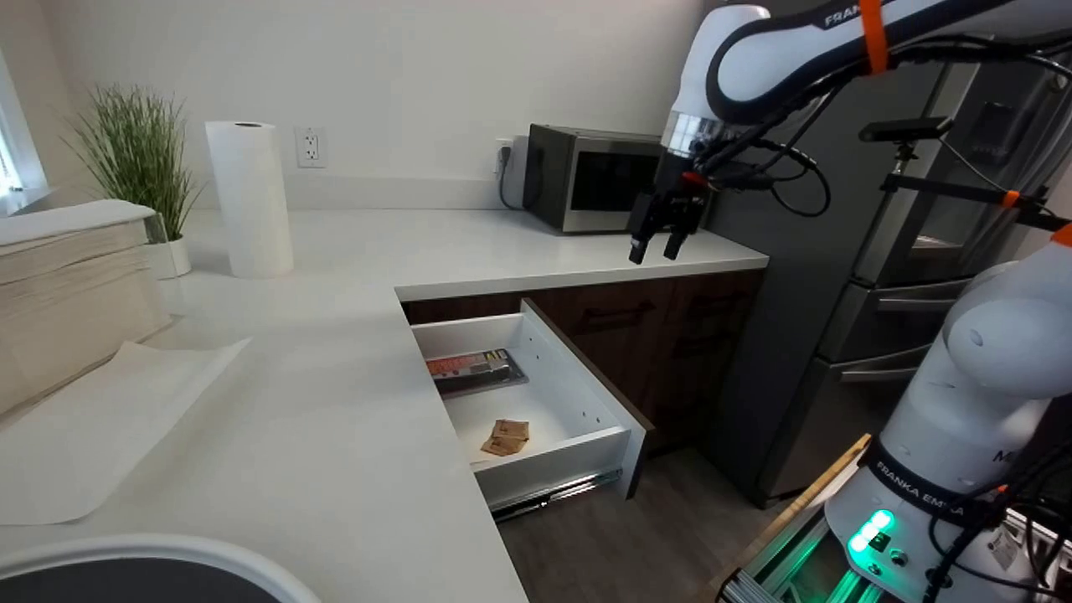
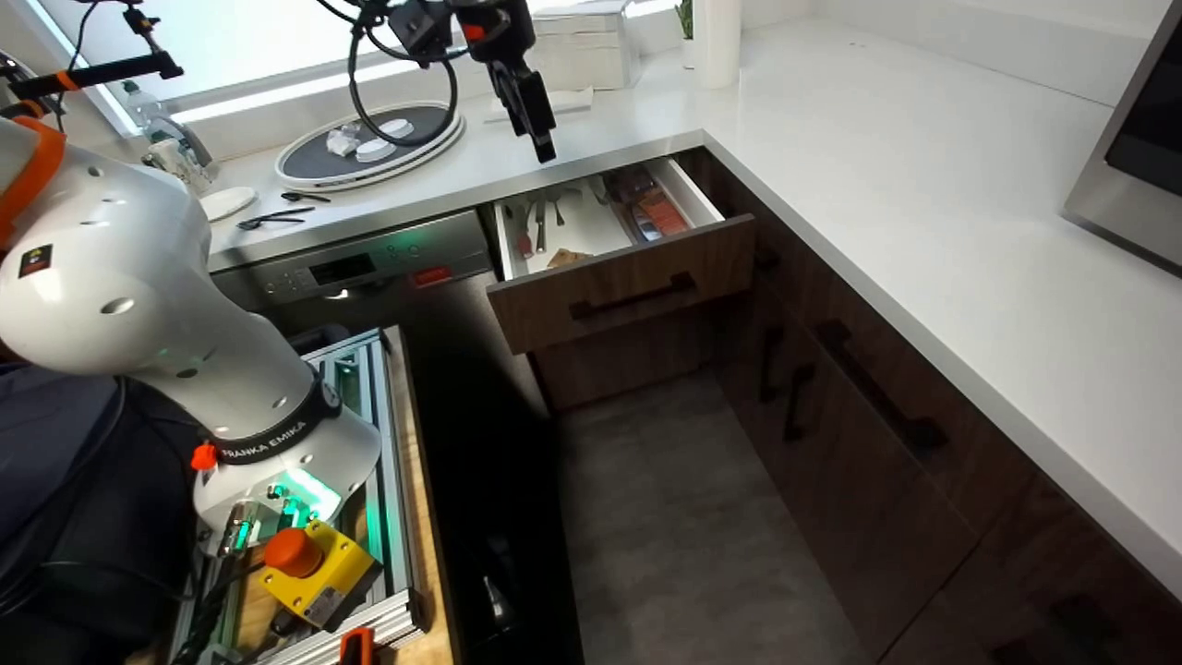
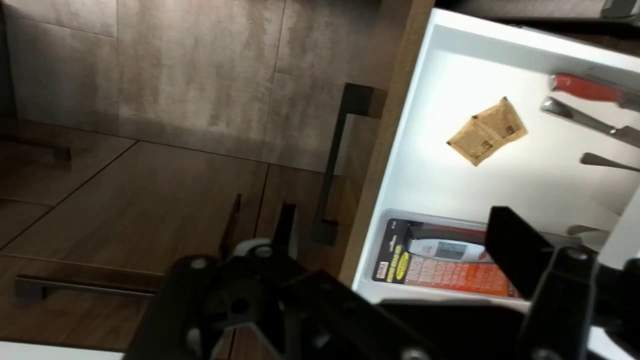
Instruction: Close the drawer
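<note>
Fingers, 2: set apart from each other, a gap between the tips.

Drawer, 1: below the fingers, drawn out from under the table; white within. In the wrist view its front edge runs between the 2 fingers.

Wood front, 1: brown, below the fingers.

Bar handle, 1: dark, on the outer face of that front.

Inside the drawer, all beneath the fingers:
- Blister pack, 1: holds a device with a small display; part-covered by one finger in the wrist view.
- Packets, 2: brown, touching.
- Red-handled utensil, 1: cut off by the edge of the wrist view.
- Metal utensils, at least 2: slim, near the red-handled one; exact number cannot be told.

Microwave, 1: on the table, behind the fingers in an exterior view.

Round tray, 1: on the table, left of the fingers in an exterior view; bears white discs, 2, and a crumpled piece, 1.

Pale stack, 1: on the table, well apart from the fingers.

Loose sheet, 1: beside the stack.

Paper towel roll, 1: upright, well apart from the fingers.

Grassy plant, 1: beyond the roll from the fingers.
</note>
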Controlling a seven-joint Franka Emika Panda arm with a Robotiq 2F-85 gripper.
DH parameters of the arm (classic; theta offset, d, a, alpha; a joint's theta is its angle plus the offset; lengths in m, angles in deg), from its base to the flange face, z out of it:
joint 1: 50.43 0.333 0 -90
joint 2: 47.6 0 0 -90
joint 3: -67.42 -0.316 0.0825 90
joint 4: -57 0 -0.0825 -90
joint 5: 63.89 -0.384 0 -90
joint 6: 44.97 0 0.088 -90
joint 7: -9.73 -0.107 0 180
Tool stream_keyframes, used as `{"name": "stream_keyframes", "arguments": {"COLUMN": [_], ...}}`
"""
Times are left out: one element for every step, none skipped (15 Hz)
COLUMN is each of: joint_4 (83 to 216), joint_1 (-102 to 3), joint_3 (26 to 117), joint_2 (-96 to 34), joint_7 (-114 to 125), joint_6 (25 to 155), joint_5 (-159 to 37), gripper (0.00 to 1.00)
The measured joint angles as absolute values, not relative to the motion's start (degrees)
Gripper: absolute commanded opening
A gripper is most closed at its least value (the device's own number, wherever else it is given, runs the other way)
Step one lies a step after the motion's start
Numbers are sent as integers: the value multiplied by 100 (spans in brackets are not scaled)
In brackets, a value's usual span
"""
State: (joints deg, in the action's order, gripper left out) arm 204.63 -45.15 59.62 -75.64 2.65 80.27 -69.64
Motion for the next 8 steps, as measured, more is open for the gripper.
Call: {"name": "stream_keyframes", "arguments": {"joint_4": [20579,20700,20815,20917,21011,21099,21176,21230], "joint_1": [-4599,-4675,-4734,-4775,-4810,-4836,-4845,-4847], "joint_3": [5950,5939,5927,5926,5924,5923,5929,5937], "joint_2": [-7377,-7164,-6934,-6707,-6478,-6264,-6040,-5826], "joint_7": [204,129,56,-24,-100,-171,-238,-318], "joint_6": [8364,8748,9139,9525,9909,10277,10656,10962], "joint_5": [-6808,-6675,-6583,-6509,-6435,-6404,-6402,-6406], "gripper": [58,49,42,33,27,18,36,29]}}
